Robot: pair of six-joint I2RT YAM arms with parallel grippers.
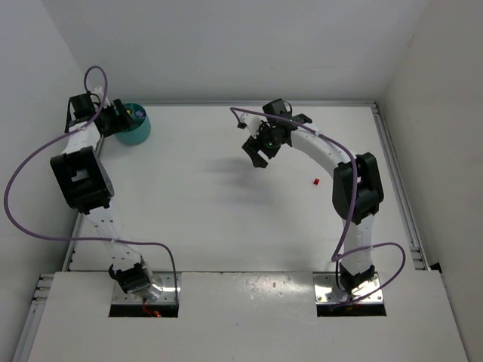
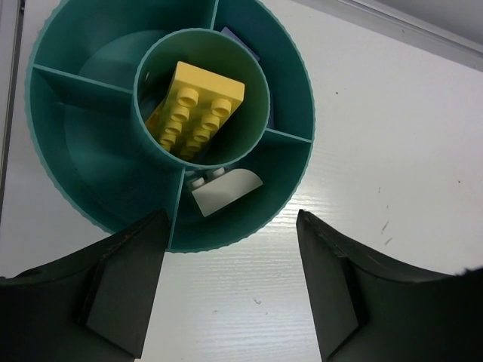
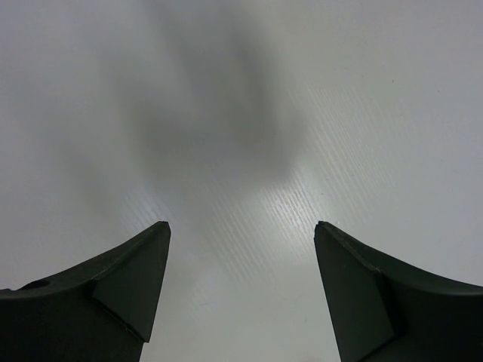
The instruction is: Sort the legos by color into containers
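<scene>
Late in the sorting job, the left tool (image 2: 231, 226) hung just above the near rim of the teal bowl (image 2: 90, 173) at the far left corner of the desk (image 1: 204, 219), its two fingers spread wide with nothing between them. In the bowl's round middle cup lay a yellow brick (image 2: 198, 105), tilted against the wall, with a second yellow piece seemingly under it. A white piece (image 2: 225, 192) sat in the outer compartment nearest the tool. Something bluish peeped from the far compartment, too hidden to name. The other outer sections on view looked bare.

Across the desk the right tool (image 1: 260, 151) was raised over bare white surface, well apart from the bowl, its fingers likewise wide apart and holding nothing; its own camera showed only desk and shadow.

One small red brick (image 1: 316, 181) lay loose on the desk, close beside the right arm's elbow and some way behind that tool. No other loose brick could be seen from above. By the look of it, most of the sorting was done, and that red brick was the piece left to fetch and drop into a section of its own
</scene>
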